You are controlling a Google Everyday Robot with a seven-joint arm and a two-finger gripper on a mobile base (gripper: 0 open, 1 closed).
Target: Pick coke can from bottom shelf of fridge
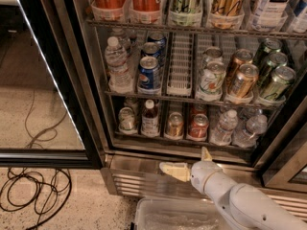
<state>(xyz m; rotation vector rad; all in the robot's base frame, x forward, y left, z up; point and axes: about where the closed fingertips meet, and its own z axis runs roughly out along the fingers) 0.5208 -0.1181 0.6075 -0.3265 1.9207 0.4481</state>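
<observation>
Coke can [197, 127] stands at the front of its lane on the bottom shelf [158, 139] of the fridge [91, 104], with the red top of another like it showing dimly behind. Nearest, a clear plastic bin [158, 214] is cut off by the lower edge, and its contents are a blur. A white arm [249, 205] rises over the bin from the lower right corner, where it is also cut off. Its claw [189, 161] hangs in front of the ribbed steel base [129, 181], below the shelf and apart from the can. The claw is spread wide and holds nothing: one pale finger [175, 170] points left, the other points up.

On the floor to the left lie looped black cables [33, 195], beside the open glass door [43, 80].

Just left of the red can sits a copper-gold can [174, 125], then a small dark bottle [150, 119] and a pale can [127, 119] whose label cannot be read. To its right stand two water bottles [224, 127].

On the rack above are a water bottle [116, 63], blue Pepsi cans [149, 72], an empty lane [180, 66], and pale, gold and green cans. The tall cans on the highest rack in view are cut off at the top.
</observation>
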